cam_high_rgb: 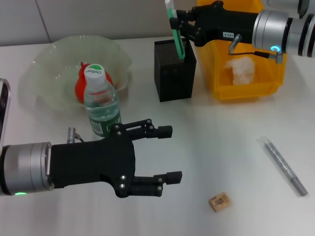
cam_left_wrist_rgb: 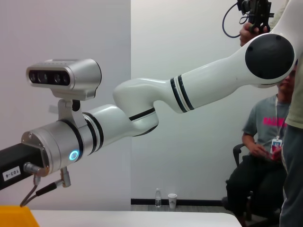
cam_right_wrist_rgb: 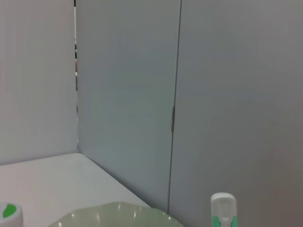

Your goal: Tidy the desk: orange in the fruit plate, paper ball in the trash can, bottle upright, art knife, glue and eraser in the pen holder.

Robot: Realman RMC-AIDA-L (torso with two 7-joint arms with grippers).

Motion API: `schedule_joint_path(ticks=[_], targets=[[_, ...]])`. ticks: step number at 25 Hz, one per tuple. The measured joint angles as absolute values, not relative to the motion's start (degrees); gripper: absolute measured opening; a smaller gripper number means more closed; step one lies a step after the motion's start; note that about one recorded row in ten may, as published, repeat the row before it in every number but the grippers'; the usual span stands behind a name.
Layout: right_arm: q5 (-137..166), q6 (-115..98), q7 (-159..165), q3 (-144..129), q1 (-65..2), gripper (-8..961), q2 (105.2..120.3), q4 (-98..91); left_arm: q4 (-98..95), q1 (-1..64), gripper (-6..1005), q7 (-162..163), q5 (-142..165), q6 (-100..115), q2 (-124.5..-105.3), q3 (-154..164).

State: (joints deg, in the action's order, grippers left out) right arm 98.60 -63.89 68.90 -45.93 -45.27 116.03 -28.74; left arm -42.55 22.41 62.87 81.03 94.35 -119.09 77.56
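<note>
My right gripper is shut on a green-and-white art knife, whose lower end dips into the black mesh pen holder. The knife's white top shows in the right wrist view. The bottle stands upright in front of the fruit plate. The orange lies in the plate, partly hidden by the bottle. The paper ball rests in the yellow trash can. My left gripper hovers open over the table, just right of the bottle. The eraser and the grey glue stick lie on the table.
A dark flat object pokes in at the left edge. The left wrist view shows my right arm, a corner of the yellow bin and a seated person beyond the table.
</note>
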Motion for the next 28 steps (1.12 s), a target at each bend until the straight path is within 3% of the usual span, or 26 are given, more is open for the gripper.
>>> schedule_joint_path(ticks=[14, 28], targets=[[98.61, -62.14, 68.90, -45.61, -44.43, 176, 116.99, -28.74, -42.40, 21.92, 809, 62.49, 79.66, 94.03, -119.00, 79.35], [98.36, -62.47, 69.55, -46.21, -43.84, 178, 117.01, -29.25, -42.45, 22.32, 809, 62.51, 79.68, 93.96, -118.82, 80.23]])
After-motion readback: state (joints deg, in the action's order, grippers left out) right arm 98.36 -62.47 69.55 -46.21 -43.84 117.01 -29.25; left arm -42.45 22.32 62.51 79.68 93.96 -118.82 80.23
